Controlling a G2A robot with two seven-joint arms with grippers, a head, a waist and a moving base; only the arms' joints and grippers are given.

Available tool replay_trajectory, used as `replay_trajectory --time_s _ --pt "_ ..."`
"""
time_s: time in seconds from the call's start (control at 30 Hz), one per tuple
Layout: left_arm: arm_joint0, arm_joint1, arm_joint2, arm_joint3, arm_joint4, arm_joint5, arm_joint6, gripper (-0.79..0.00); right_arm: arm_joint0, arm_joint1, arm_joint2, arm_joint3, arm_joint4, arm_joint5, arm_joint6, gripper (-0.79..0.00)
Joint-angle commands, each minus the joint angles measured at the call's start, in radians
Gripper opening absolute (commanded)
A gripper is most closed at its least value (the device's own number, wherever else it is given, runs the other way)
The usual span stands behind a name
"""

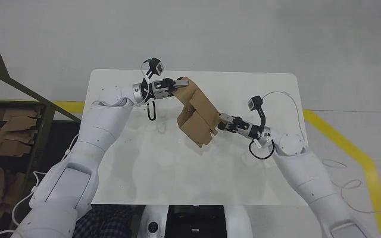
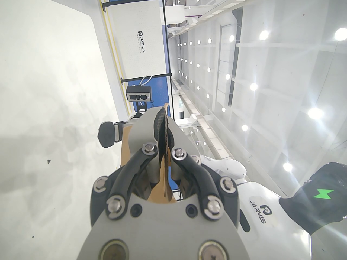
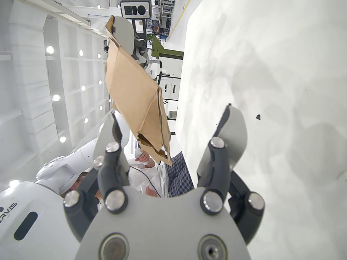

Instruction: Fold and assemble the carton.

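A brown carton (image 1: 196, 114), partly folded, hangs above the white table (image 1: 149, 172) between both arms. My left gripper (image 1: 173, 87) is shut on the carton's far upper edge; the left wrist view has that cardboard edge (image 2: 162, 133) pinched between the fingers (image 2: 141, 131). My right gripper (image 1: 222, 122) is open at the carton's right side. In the right wrist view the carton (image 3: 132, 90) slants down from the left gripper (image 3: 123, 32), its lower corner reaching between the spread fingers (image 3: 233, 125) of my right gripper (image 3: 173, 129) without being clamped.
A rack with flat cardboard blanks (image 1: 18, 128) stands off the table's left side. The table's front half is bare white surface. A yellow floor line (image 1: 339, 140) runs past the right edge.
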Motion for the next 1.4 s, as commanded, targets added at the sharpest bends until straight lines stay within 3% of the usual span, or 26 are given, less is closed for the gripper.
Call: replay_trajectory --time_s 0.0,0.1,0.43,0.73,0.77,0.8,0.83,1.17,1.37 --pt "0.0 0.0 0.0 0.0 0.0 0.0 0.0 -0.785 0.007 -0.005 -0.006 0.014 0.01 -0.006 0.007 -0.425" --pt "0.0 0.0 0.0 0.0 0.0 0.0 0.0 -0.785 0.016 -0.012 -0.013 0.034 0.029 -0.018 0.019 -0.471" --pt "0.0 0.0 0.0 0.0 0.0 0.0 0.0 -0.785 0.031 -0.026 -0.009 0.078 0.107 -0.045 0.087 -0.785" --pt "0.0 0.0 0.0 0.0 0.0 0.0 0.0 -0.785 0.023 -0.026 0.019 0.082 0.16 -0.047 0.153 -0.785" --pt "0.0 0.0 0.0 0.0 0.0 0.0 0.0 -0.69 0.022 -0.025 0.025 0.081 0.164 -0.046 0.156 -0.785" --pt "0.0 0.0 0.0 0.0 0.0 0.0 0.0 -0.243 0.02 -0.024 0.03 0.079 0.168 -0.044 0.16 -0.785" --pt "0.0 0.0 0.0 0.0 0.0 0.0 0.0 0.0 0.018 -0.023 0.036 0.078 0.171 -0.04 0.164 -0.785" --pt "0.0 0.0 0.0 0.0 0.0 0.0 0.0 0.0 -0.008 -0.008 0.105 0.048 0.183 -0.006 0.162 -0.785" --pt "0.0 0.0 0.0 0.0 0.0 0.0 0.0 0.0 -0.035 0.001 0.157 0.011 0.147 -0.017 0.087 -0.785"
